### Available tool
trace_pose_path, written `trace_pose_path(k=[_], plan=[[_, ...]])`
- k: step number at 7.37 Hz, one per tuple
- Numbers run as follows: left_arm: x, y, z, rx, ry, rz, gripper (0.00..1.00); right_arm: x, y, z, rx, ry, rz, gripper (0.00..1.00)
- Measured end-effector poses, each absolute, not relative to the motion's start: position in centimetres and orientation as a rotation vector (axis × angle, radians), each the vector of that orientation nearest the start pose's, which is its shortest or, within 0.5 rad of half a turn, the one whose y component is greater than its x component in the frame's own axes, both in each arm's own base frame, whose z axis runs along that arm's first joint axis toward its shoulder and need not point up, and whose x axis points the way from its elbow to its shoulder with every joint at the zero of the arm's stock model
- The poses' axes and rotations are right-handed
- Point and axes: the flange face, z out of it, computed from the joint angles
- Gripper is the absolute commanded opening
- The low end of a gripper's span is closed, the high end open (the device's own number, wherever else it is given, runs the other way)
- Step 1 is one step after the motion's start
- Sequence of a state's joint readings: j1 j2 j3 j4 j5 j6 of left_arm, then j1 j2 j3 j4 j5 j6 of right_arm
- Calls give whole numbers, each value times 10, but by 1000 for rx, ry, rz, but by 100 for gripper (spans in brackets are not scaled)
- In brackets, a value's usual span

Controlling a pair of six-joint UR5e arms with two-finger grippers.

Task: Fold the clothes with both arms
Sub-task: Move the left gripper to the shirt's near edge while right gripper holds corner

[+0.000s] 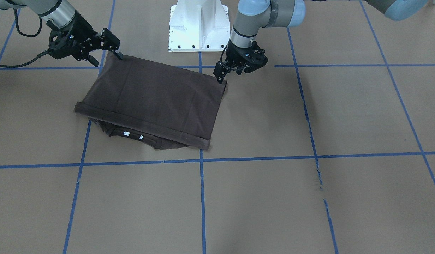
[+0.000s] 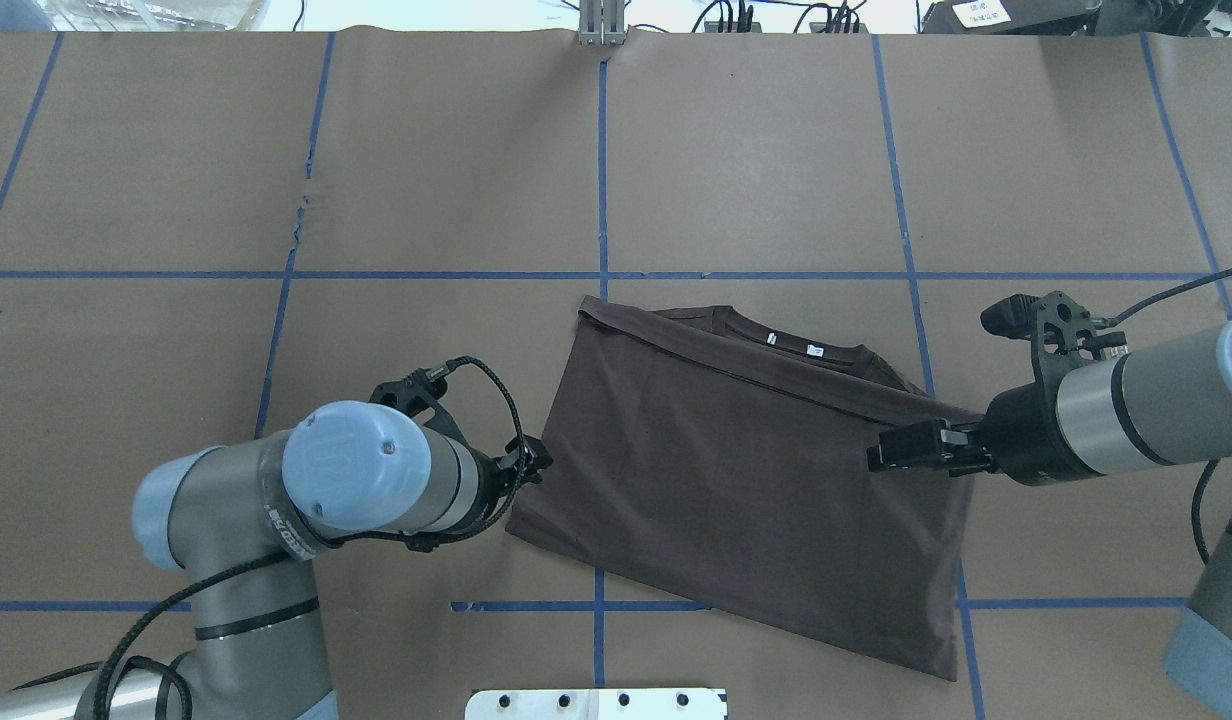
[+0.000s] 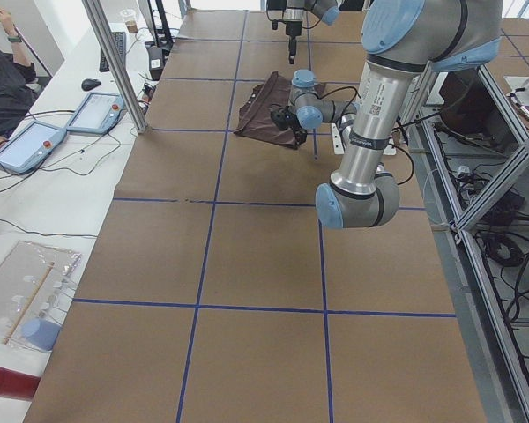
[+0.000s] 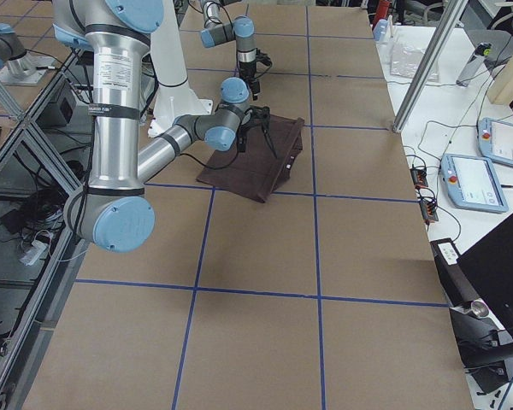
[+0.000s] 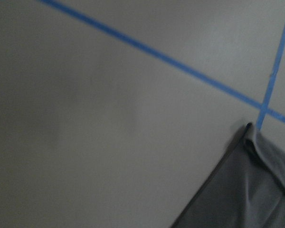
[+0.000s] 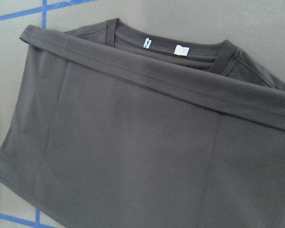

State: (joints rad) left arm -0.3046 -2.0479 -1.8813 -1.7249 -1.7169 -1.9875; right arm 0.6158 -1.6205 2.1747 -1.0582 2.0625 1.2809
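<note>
The dark brown T-shirt (image 1: 150, 98) lies on the brown paper table, folded in half, its hem edge lying just short of the collar (image 6: 166, 47) and white neck labels (image 2: 791, 345). My right gripper (image 1: 108, 60) stands open at the shirt's folded corner nearest the robot, its fingertips well above the cloth. In the overhead view, that gripper (image 2: 891, 450) is over the shirt's right edge. My left gripper (image 1: 233, 73) is at the other folded corner, and its jaws look spread. In the overhead view, it (image 2: 531, 462) is beside the shirt's left edge. Neither holds cloth.
The white mounting pedestal (image 1: 199, 24) stands just behind the shirt. Blue tape lines (image 2: 601, 150) divide the paper into squares. A side bench holds touch panels (image 3: 26, 145), and a person (image 3: 0, 84) sits at its far end.
</note>
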Motion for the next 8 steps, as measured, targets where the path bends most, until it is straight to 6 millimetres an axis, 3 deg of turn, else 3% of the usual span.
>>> trace_pose_path(k=[3, 5, 8], plan=[[573, -293, 252, -167, 910, -629, 86, -315, -335, 328, 77, -1143, 36, 100], [581, -296, 255, -157, 900, -635, 74, -315, -337, 329, 77, -1142, 38, 100], [586, -297, 255, -154, 898, -632, 1, -314, -339, 330, 78, -1139, 42, 100]])
